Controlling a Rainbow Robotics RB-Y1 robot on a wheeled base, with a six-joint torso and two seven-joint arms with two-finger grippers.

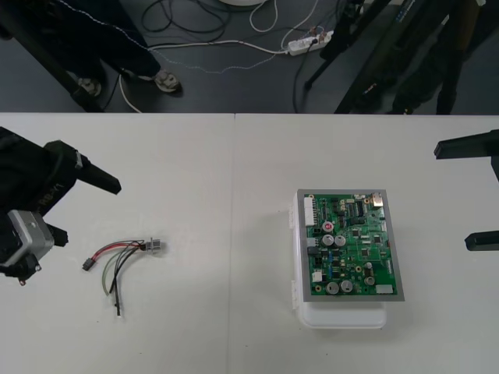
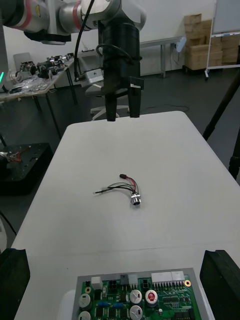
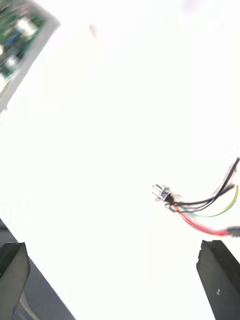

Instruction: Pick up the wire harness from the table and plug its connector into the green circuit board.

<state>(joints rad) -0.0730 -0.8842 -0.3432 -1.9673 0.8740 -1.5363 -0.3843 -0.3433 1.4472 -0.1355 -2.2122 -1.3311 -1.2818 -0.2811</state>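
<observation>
At frame left, the open left hand hovers beside the wire harness, poised for pickup: descend, then grasp; right hand idles open.

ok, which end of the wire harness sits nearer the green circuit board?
The round metal socket; the small black plug lies at the far end, away from the green circuit board.
</observation>
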